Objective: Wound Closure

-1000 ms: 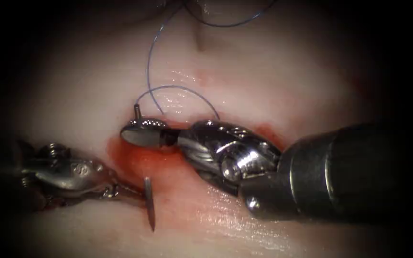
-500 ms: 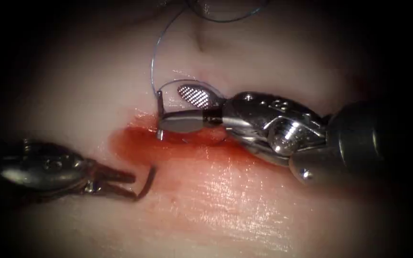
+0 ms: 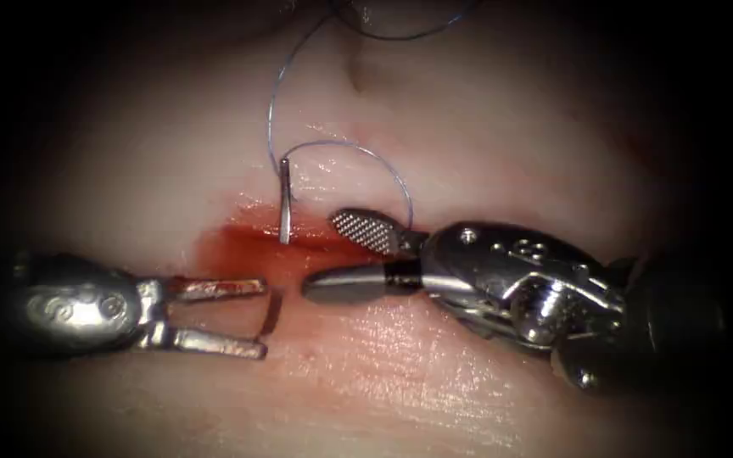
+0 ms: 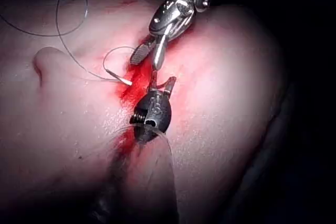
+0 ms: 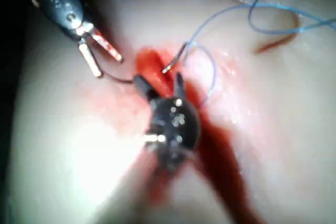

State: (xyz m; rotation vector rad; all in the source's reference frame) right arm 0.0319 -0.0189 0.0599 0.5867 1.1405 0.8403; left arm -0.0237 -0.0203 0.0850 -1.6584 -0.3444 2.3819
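Both tools now stand with jaws apart, holding nothing: the left tool (image 3: 252,318) and right tool (image 3: 345,254) have released the needle (image 3: 284,208), which sits lodged through the cut (image 3: 239,246) in the tissue (image 3: 485,127), thread (image 3: 345,146) trailing.

Pale tissue (image 3: 485,127) with a red-wet cut (image 3: 239,246), curved needle (image 3: 285,203) standing through it, swaged end rising above the cut, tip (image 3: 271,309) emerging below (middle buried), thin blue thread (image 3: 358,153) looping from the swage across the tissue, held by neither tool.
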